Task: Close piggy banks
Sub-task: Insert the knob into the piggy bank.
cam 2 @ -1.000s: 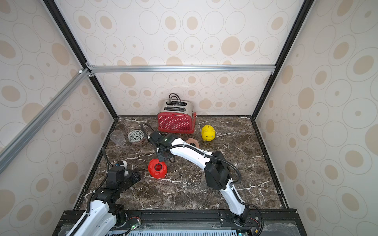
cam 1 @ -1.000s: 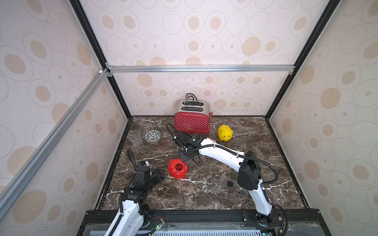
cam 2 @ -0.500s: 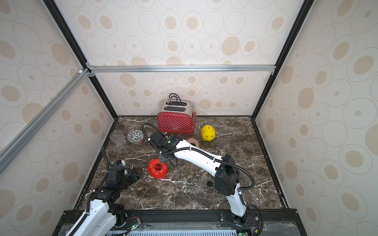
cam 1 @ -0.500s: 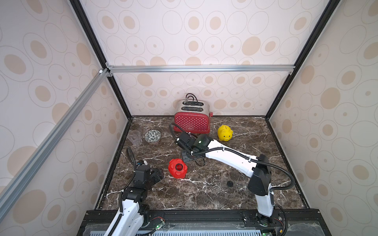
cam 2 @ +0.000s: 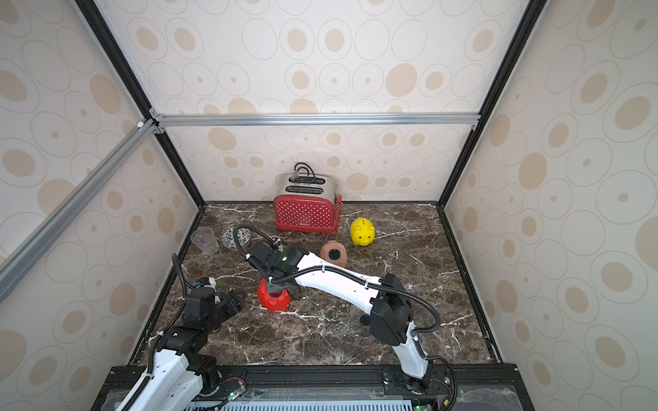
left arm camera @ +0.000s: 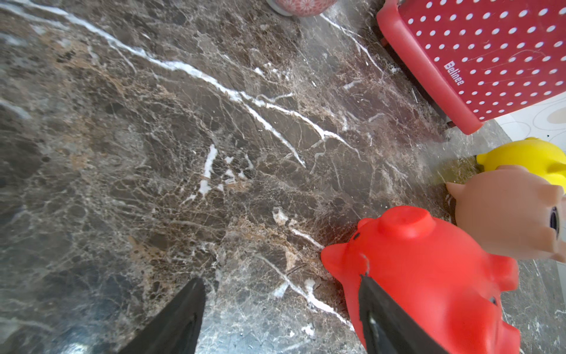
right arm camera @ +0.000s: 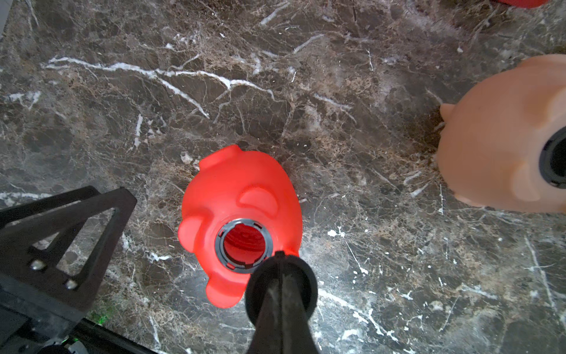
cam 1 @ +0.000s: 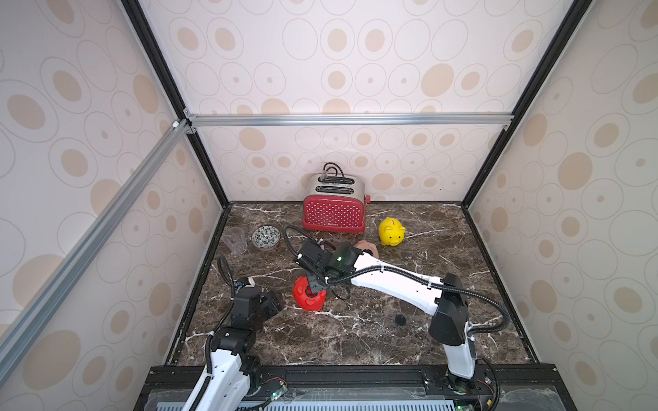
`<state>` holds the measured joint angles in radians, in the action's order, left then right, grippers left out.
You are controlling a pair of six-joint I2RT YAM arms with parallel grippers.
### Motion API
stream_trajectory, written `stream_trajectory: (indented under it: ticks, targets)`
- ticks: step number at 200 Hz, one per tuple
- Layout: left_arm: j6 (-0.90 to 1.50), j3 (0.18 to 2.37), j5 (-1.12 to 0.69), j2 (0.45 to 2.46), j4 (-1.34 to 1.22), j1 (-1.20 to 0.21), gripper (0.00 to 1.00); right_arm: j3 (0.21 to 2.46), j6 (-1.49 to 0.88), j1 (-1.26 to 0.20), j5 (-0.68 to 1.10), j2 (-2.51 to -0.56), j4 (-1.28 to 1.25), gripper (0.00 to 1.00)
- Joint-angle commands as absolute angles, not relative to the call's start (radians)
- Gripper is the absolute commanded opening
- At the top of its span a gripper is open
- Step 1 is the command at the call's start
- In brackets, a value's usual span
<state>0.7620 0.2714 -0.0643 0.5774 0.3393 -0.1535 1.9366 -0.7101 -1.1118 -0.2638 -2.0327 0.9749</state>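
The red piggy bank [right arm camera: 232,190] lies belly-up, left of centre, its dark-ringed round hole uncovered. The right gripper [right arm camera: 280,257], jaws pinched on a round black plug [right arm camera: 307,286], hangs just over that hole. The left gripper [left arm camera: 278,280] gapes wide just left of the pig. The peach-pink piggy bank [cam 2: 333,253] lies farther back, hole showing. The yellow piggy bank [cam 1: 391,231] stands upright, right of the toaster [left arm camera: 459,46] marked "Belinee".
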Motion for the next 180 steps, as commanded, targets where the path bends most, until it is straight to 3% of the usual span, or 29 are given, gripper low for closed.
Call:
stream_trajectory:
  ticks: [1, 180]
  targets:
    - [0.748, 0.305, -0.048, 0.578, 0.364, -0.154, 0.79, 1.956, -0.733, -1.132, -0.298, -2.074, 0.973, 0.0]
    - [0.742, 0.31, -0.048, 0.588, 0.362, -0.153, 0.81, 1.968, -0.702, -1.167, -0.309, -2.161, 0.92, 0.0]
